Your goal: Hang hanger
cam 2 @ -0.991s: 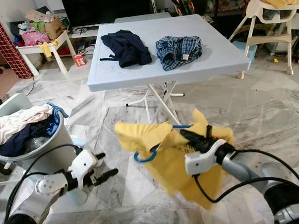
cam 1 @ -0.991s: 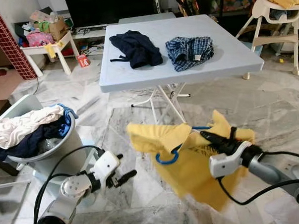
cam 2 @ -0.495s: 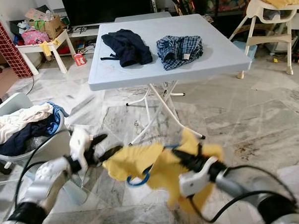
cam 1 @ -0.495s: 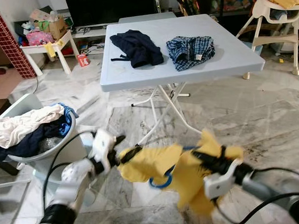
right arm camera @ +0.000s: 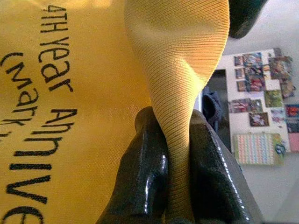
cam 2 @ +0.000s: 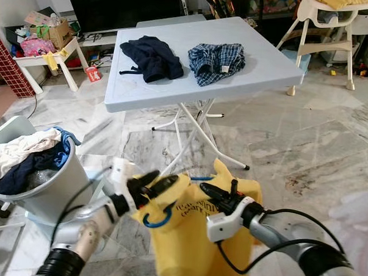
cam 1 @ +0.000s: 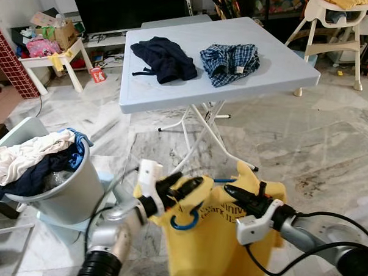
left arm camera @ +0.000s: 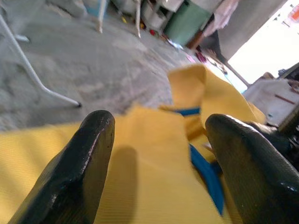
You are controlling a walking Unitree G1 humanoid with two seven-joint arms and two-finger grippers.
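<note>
A yellow T-shirt (cam 1: 206, 252) with black lettering hangs low over the floor between my two grippers. It is threaded on a blue hanger (cam 1: 184, 222), whose hook loop pokes out at the shirt's front. My right gripper (cam 1: 230, 191) is shut on a fold of the shirt's upper edge; the right wrist view shows its fingers (right arm camera: 148, 154) pinching the yellow cloth. My left gripper (cam 1: 183, 183) is at the shirt's other shoulder. Its fingers (left arm camera: 70, 177) stand apart with yellow cloth and a strip of the hanger (left arm camera: 205, 170) between them.
A light blue folding table (cam 1: 174, 92) stands ahead, carrying a dark garment (cam 1: 163, 59) and a plaid garment (cam 1: 230, 59). A laundry basket (cam 1: 65, 191) full of clothes sits on my left. A high chair (cam 1: 335, 34) is at the far right.
My left gripper has come up from low near the basket to the shirt's left shoulder. The shirt, spread sideways before, now hangs straight down between both grippers.
</note>
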